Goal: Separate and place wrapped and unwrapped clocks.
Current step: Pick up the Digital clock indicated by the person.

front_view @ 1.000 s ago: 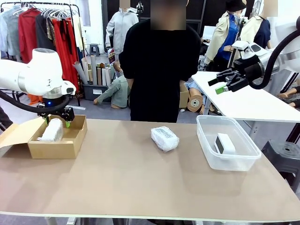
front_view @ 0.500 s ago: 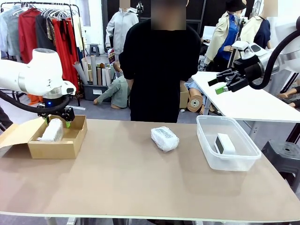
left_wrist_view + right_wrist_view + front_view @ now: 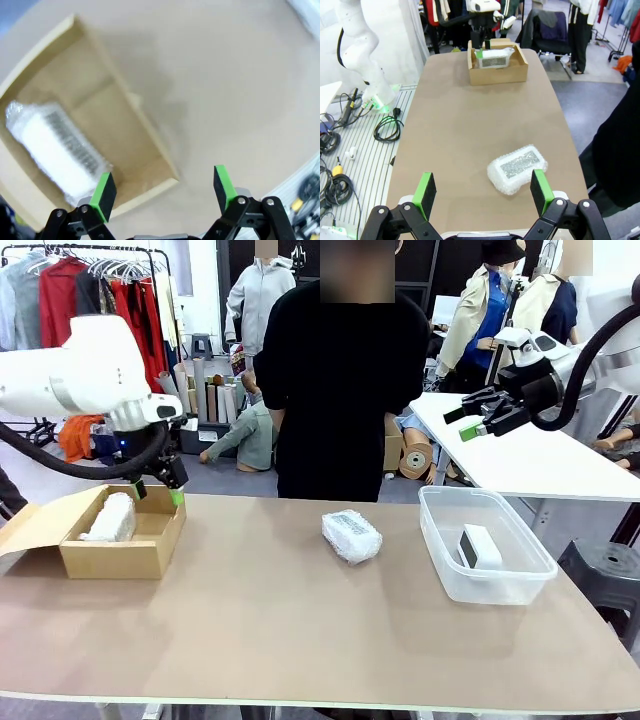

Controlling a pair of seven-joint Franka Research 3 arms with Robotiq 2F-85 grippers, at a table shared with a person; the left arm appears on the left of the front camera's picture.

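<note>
Reaching for squat wrapped clock at frame centre is advised from above, film pinched gently; left gripper, right gripper both held apart, empty.

Blur softens the long wrapped clock and the cardboard box around it

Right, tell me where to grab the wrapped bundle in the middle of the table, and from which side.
Probably from straight above, across its narrow middle. The wrapped bundle lies flat on the table, well clear of the box and the tub, so both long sides are open.
</note>
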